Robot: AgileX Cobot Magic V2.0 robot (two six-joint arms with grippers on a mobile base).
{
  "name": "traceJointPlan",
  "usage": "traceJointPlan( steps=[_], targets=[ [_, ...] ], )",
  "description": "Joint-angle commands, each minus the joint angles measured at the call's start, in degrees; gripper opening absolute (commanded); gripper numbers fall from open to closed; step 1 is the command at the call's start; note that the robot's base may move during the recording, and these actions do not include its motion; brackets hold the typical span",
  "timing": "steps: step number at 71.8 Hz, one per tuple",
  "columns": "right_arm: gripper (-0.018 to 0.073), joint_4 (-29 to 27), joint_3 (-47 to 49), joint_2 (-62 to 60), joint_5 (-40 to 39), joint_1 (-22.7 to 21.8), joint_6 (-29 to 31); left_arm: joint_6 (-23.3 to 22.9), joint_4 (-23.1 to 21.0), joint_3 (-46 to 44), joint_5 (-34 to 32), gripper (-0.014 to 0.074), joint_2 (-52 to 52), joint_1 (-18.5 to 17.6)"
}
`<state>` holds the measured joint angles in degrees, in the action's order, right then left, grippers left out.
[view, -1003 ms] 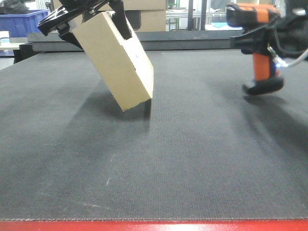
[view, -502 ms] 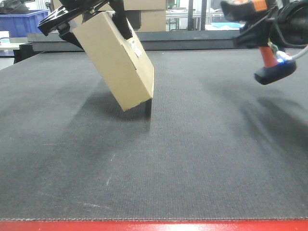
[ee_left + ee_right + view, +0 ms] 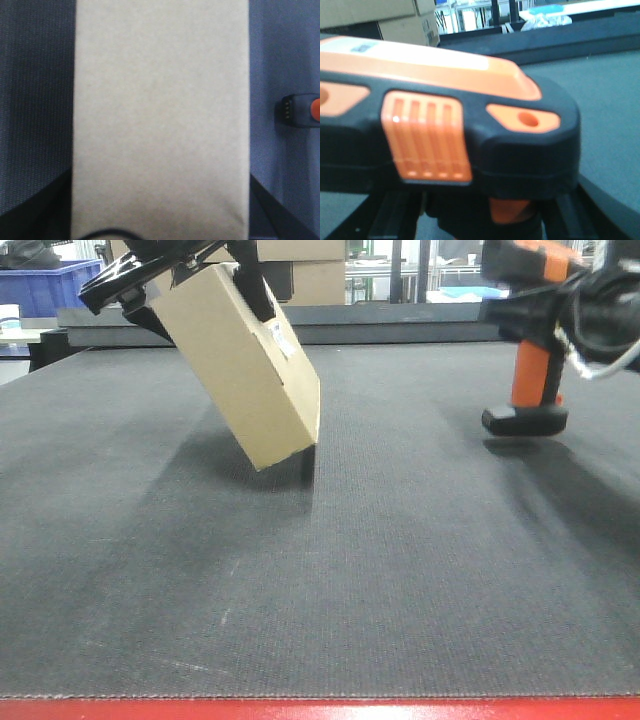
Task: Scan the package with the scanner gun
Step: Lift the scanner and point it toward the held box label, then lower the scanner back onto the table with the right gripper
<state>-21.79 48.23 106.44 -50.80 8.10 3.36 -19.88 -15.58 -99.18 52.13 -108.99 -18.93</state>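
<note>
Lowered, scanner is clamped by right gripper; it should be aimed left at label on box clamped by left gripper.

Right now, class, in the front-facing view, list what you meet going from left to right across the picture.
From the left: blue crate in the background → package, tilted on its lower corner → scanner gun, standing upright at the right.

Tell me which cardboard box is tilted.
The plain tan package, clamped in the left gripper over the mat; the other cardboard boxes sit level, stacked in the background.
</note>
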Motion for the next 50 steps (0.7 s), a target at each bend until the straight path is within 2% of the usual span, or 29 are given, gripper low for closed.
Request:
traceJointPlan(
  steps=[1,17,24,30,41,50],
  targets=[
    [-0.0168,0.44,0.34,-0.38,-4.07,0.0,-0.42,-0.23,-0.75,-0.26,-0.52,-0.0111,0.6,-0.34],
    [-0.0165,0.44,0.34,-0.38,-2.25,0.0,-0.42,-0.23,-0.75,-0.26,-0.29,-0.0111,0.6,-0.34],
    [-0.0104,0.44,0.34,-0.38,-1.83,0.0,-0.42,-0.23,-0.75,-0.26,0.33,-0.0111,0.6,-0.34],
    [0.0013,0.44,0.34,-0.38,-1.83,0.0,-0.42,-0.23,-0.75,-0.26,1.23,-0.0111,0.6,-0.34],
    [0.0328,0.44,0.34,-0.38,-0.56,0.0,-0.42,-0.23,-0.75,-0.26,1.76,-0.0111,0.6,-0.34],
    [0.0531,0.44,0.34,-0.38,0.66,0.0,-0.42,-0.23,-0.75,-0.26,1.4,-0.0111,0.6,-0.34]
  ],
)
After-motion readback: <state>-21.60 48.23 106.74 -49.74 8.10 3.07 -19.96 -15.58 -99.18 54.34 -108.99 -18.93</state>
